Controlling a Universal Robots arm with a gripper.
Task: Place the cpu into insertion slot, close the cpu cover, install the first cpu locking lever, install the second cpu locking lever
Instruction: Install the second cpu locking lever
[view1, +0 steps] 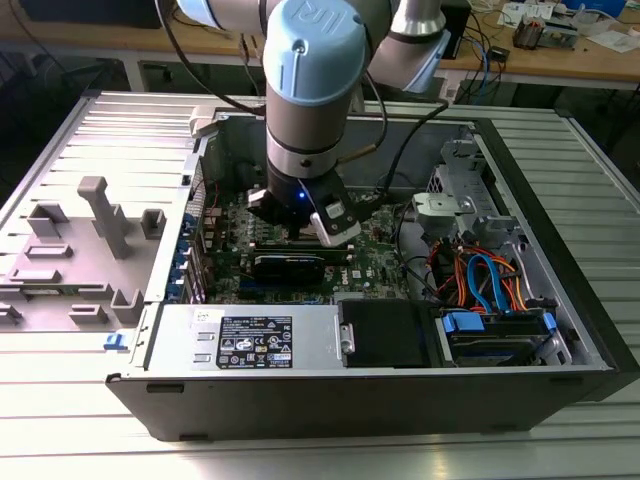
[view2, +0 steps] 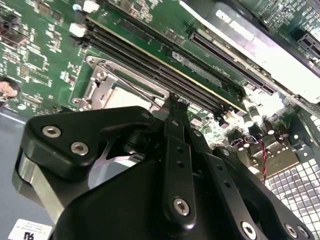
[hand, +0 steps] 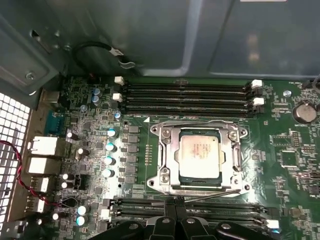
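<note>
One Universal Robots arm reaches down into the open computer case (view1: 560, 330) in the exterior view, its gripper (view1: 300, 222) low over the green motherboard (view1: 385, 262), beside the black graphics card (view1: 290, 266).

In the second wrist view the fingertips (view2: 178, 102) look drawn together at the near edge of the insertion slot (view2: 107, 80); whether they pinch a thin locking lever (view2: 145, 93) there you cannot tell, as the tips hide any contact.

In the first wrist view the cpu (hand: 200, 152) sits square in the socket, the cpu cover (hand: 168, 150) lies flat around it, and a wire lever (hand: 220, 195) runs along the socket's edge nearest the gripper, whose tips sit just beside that lever's end, between the socket and the memory slots (hand: 200, 205).

You appear to be on the lever stage. Judged from this, keep your push along the lever's own swing, watch that the wire tucks under its catch, and stay clear of the memory slots beside it.
</note>
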